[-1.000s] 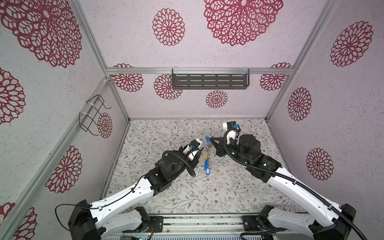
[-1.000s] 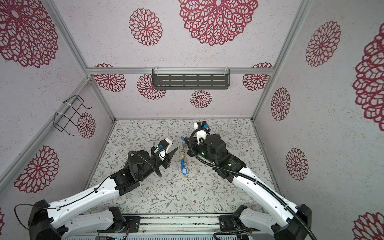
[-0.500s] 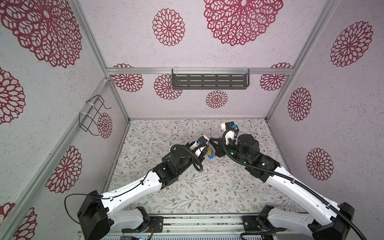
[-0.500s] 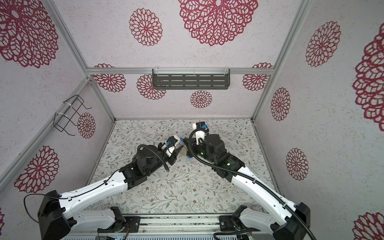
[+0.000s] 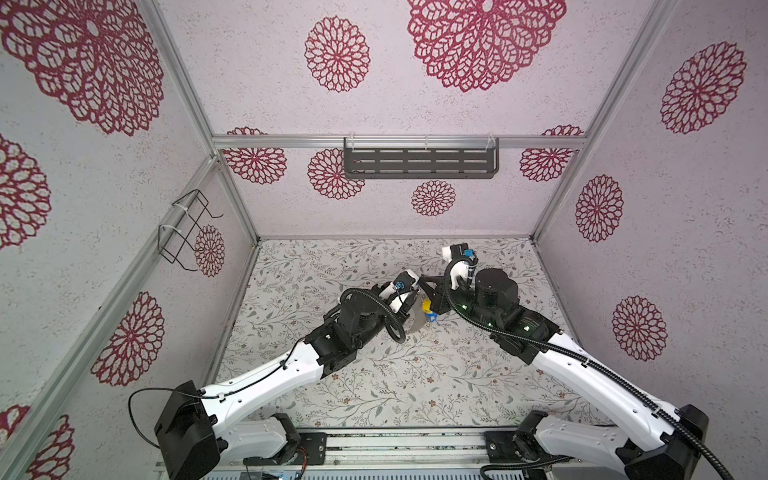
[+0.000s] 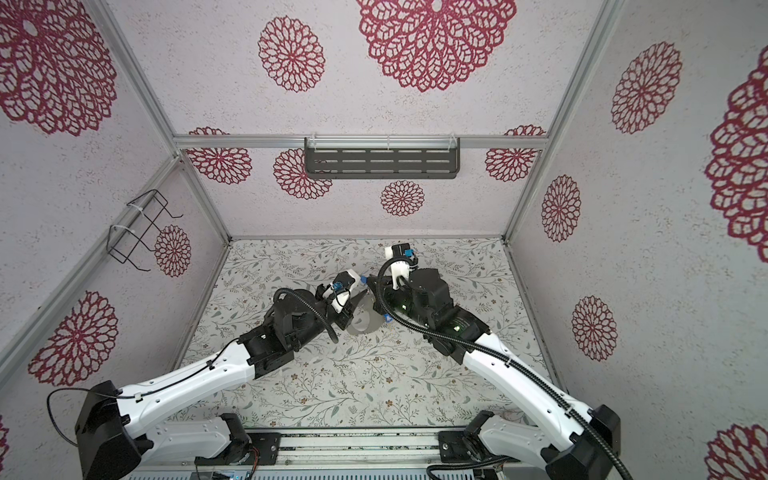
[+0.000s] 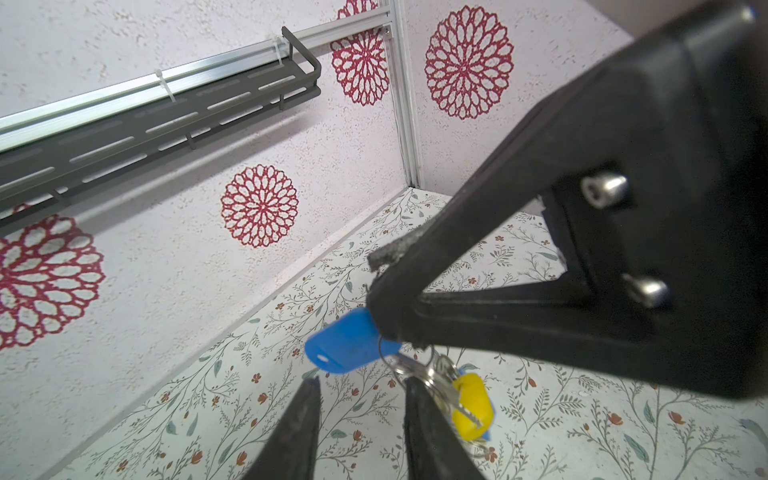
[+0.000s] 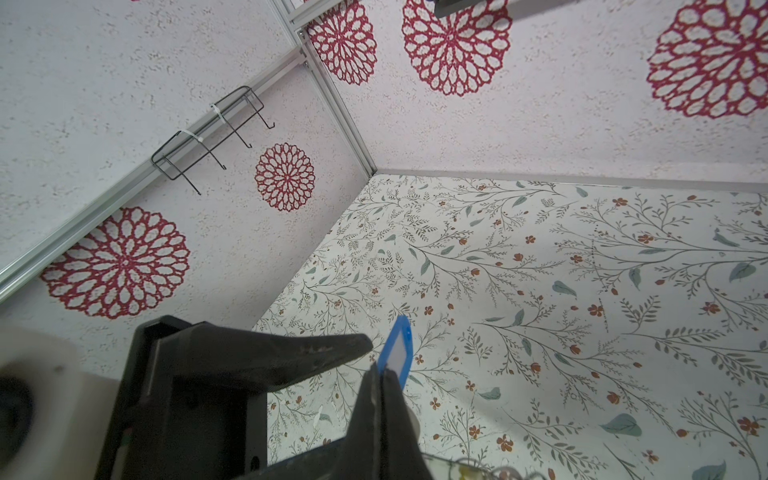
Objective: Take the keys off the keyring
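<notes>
My right gripper (image 8: 379,370) is shut on the end of a blue key tag (image 8: 399,349), held above the floral table. In the left wrist view that blue tag (image 7: 349,345) sticks out of the right gripper's tips. Silver keys and a yellow tag (image 7: 473,403) hang from it. My left gripper (image 7: 362,380) is open just below the blue tag, and one finger (image 7: 428,428) touches the silver keys. In both top views the grippers meet mid-table by the yellow tag (image 5: 426,306). A thin wire ring by the blue tag looks like the keyring, partly hidden.
A dark slotted shelf (image 5: 419,162) hangs on the back wall. A black wire rack (image 5: 187,230) is fixed to the left wall. Both arms reach in from the front rail (image 5: 395,446). The floral table (image 5: 374,386) lies bare in front of the grippers.
My left arm has swung right and forward, bringing its open gripper up to the hanging bunch. The right gripper has kept its hold and hardly moved.
</notes>
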Available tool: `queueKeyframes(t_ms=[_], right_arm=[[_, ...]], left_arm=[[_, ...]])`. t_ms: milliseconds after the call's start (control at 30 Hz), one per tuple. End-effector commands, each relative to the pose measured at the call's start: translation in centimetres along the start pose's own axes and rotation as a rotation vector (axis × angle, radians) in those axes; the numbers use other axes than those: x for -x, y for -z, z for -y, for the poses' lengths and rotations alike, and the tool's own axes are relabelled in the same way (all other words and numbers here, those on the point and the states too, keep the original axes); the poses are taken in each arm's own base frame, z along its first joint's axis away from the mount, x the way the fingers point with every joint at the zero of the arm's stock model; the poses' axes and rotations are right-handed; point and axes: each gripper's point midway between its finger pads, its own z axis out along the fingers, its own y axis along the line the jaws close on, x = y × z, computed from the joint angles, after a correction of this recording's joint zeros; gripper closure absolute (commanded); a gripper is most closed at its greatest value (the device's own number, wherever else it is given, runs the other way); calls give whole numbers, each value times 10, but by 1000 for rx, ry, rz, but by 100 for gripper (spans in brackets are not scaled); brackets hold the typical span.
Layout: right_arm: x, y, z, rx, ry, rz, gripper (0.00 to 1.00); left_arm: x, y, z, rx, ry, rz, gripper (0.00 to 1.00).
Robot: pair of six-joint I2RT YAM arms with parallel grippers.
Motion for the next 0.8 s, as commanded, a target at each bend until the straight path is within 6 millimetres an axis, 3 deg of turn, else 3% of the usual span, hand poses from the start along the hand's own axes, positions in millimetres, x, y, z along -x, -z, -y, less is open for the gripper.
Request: queueKeyframes(t_ms=[0, 767], right_arm=[[36, 11, -20, 52, 34, 102, 100], [38, 10, -19, 39, 44, 100, 100]], left_arm=[[8, 6, 0, -15, 30, 27, 60], [-5, 4, 12, -25, 17, -9, 61]])
